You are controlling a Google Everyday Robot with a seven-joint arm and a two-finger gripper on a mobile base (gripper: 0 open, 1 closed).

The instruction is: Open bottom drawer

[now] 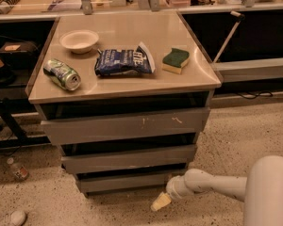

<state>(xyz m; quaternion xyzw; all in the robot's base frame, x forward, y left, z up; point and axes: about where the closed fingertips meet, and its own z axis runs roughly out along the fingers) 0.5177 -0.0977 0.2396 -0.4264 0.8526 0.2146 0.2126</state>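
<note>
1. The bottom drawer (127, 181), lowest beneath the worktop (132, 81), looks not yet pulled out.
2. The gripper (160, 203) hangs near the floor below its right corner, fingers wide open, holding nothing.
3. Left: engaging the front, then pulling.

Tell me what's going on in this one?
The robot's arm reaches in low from the right toward a grey three-drawer cabinet. Its gripper hangs near the floor, just in front of the right end of the bottom drawer, apparently not touching it. That drawer does not look pulled out yet. On top sit a bowl, a tipped can, a chip bag and a sponge.
</note>
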